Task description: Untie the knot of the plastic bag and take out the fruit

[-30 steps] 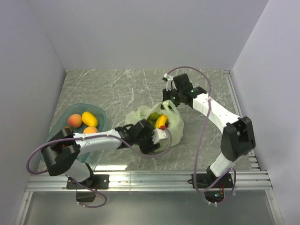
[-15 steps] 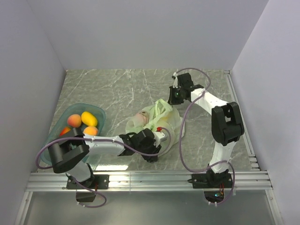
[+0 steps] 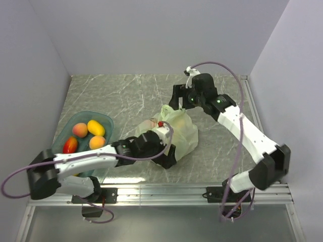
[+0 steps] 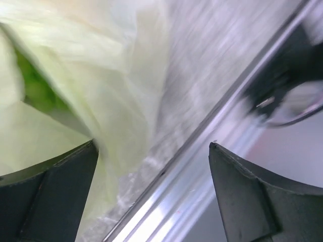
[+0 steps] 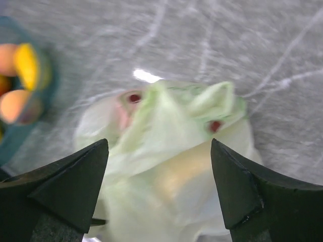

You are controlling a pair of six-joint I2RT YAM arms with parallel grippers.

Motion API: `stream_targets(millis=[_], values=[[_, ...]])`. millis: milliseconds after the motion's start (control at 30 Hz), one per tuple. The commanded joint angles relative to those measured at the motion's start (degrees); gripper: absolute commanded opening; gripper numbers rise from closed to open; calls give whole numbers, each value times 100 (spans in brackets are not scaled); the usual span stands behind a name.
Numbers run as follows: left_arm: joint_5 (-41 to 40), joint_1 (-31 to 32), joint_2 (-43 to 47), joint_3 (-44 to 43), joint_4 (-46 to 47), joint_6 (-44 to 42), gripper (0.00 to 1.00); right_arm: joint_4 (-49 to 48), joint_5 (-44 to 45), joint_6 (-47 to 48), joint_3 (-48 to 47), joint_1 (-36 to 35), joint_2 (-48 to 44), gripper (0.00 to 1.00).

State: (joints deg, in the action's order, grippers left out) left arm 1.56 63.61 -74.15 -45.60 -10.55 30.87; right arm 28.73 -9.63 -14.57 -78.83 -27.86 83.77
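Nearest, an aluminium rail (image 3: 166, 191) runs along the table's front edge with both arm bases bolted to it. From the left base the left arm reaches across to the near side of the plastic bag (image 3: 182, 132). Its wrist covers the bag's near-left flank in the overhead view. The left gripper (image 3: 166, 151) is released, its jaws spread wide and grasping nothing. One finger lies just beside the bag's film.

The pale green bag sits near the middle of the table, slumped and crinkled. Left of it, well apart, a teal tray (image 3: 104, 120) holds a yellow, a red and two orange fruits. Beyond the bag the right gripper (image 3: 179, 98) hovers over its far side, also released, with its jaws wide above the bag and nothing between them. A purple cable (image 3: 237, 85) loops over that arm.

The table (image 3: 126, 96) is grey with pale marble veins. Plain pale walls (image 3: 151, 35) enclose it on three sides.

The left wrist view, heavily blurred, shows the left gripper (image 4: 151, 146), the bag (image 4: 111, 75) and a green patch of fruit (image 4: 35, 85) through an opening in the film. The rail (image 4: 176, 166) crosses it diagonally. The right wrist view, over the right gripper (image 5: 159, 143), shows the bag (image 5: 171, 166) from above, its handle loops (image 5: 214, 101) bunched in crumpled peaks. I cannot tell whether they are tied. Red spots show through the film, and the tray (image 5: 48, 85) is a blur at the left.
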Motion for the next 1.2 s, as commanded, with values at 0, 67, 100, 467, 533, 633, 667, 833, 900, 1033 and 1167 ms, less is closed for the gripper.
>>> stream_targets(millis=[0,67,100,467,533,633,667,833,900,1033,1167], values=[[-533,28,751,-335,-281,384,97,361,575,-457,192,-439,-474,89],[-744,28,1146,-309,-474,691,97,300,664,-704,420,-729,-686,89],[-1084,28,1296,-256,-562,831,96,256,707,-966,508,-826,-730,88],[-2774,-68,1694,175,-1019,1790,88,1,1279,-1680,939,-1283,-502,82],[-2942,-156,1457,70,-1134,1800,88,-25,1314,-1716,992,-1301,-475,82],[-3127,-253,1105,95,-968,1703,86,-87,1332,-1707,1062,-1328,-406,80],[-3092,-279,1000,148,-819,1668,85,-104,1306,-1707,1088,-1328,-379,78],[-2872,-648,526,500,-54,1738,64,-175,1305,-1760,1431,-1293,-387,23],[-2837,-771,349,605,26,1808,48,-166,1463,-1830,1859,-1170,-518,0],[-2601,-1087,155,947,193,2185,5,-359,1473,-1971,2950,-591,-1325,0],[-2328,-1395,260,1448,465,2414,1,-640,1323,-2277,4022,121,-2109,0]])
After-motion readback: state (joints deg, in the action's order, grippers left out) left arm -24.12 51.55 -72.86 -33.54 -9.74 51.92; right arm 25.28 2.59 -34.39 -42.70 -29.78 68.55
